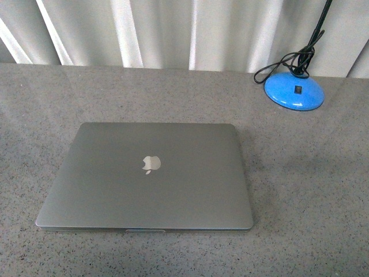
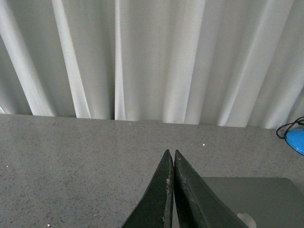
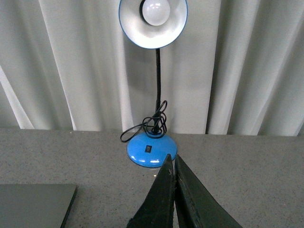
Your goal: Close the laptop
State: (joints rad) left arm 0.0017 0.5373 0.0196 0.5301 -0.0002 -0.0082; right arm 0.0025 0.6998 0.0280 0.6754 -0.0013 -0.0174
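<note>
Laptop lies flat and fully closed in the middle of the grey speckled tabletop, its space-grey lid up with the silvery apple logo near the centre, so the keyboard, trackpad and screen are all hidden. From the front view neither arm shows at all. The blue lamp base sits at about 2 o'clock from the laptop, well apart from it, with a black cord looped against it; its stem is cut off by the top edge there, and only the right wrist view shows most of the lamp, with the white-lined shade and bulb facing the camera in front of the pale curtain. In the left wrist view only the far half of the laptop shows, partly covered by the left tool, whose two dark fingers are pressed together tip to tip with nothing between them, hanging above the tabletop. The right tool is likewise pinched closed and empty, held over the tabletop and pointing toward the lamp base, with one corner of the laptop showing at the picture's edge.
</note>
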